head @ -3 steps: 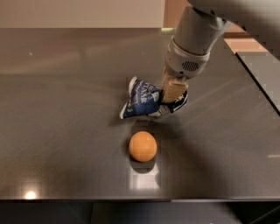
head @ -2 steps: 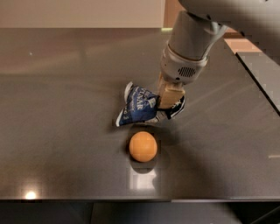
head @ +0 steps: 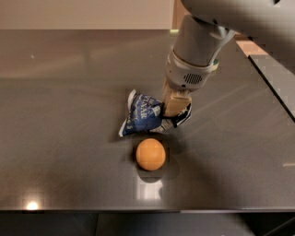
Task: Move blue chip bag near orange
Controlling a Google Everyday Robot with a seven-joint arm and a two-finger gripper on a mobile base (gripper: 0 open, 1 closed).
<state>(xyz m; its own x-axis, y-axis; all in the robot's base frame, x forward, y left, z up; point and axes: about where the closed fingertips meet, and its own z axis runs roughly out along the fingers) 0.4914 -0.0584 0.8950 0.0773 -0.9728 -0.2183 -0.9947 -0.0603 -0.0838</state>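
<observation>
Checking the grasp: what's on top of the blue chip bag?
The gripper sits on the right end of the blue chip bag, fingers opening; the bag part between them is hidden.

Scenery-wise it's mostly one big dark grey tabletop [head: 64, 138], glossy enough to catch a bright little light spot [head: 32, 205] near its front edge on the left. A pale wall [head: 83, 14] runs along the back, with a tan wood-coloured strip [head: 177, 16] beside it. Off to the right a second grey surface [head: 281, 78] is split from the main one by a thin dark line. The gripper [head: 174, 113] sits low over the middle of the tabletop.
</observation>
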